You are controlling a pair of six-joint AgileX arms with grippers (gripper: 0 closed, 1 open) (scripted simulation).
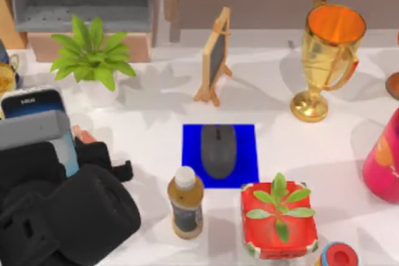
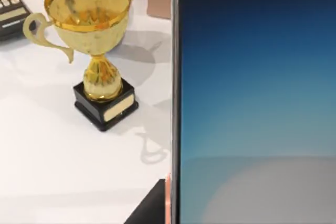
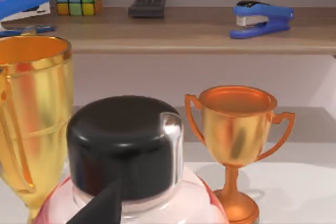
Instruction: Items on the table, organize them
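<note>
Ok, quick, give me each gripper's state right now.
Left gripper: at the table's left, shut on the phone, held off the table.
Right gripper: state cannot be told.

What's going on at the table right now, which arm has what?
The left arm is at the table's left edge, its claw around the smartphone, whose blue-to-white screen looms in the left wrist view. The mouse already lies on the blue mat at mid-table, beside the brown bottle. The right wrist view looks over a black-capped pink bottle toward trophies.
</note>
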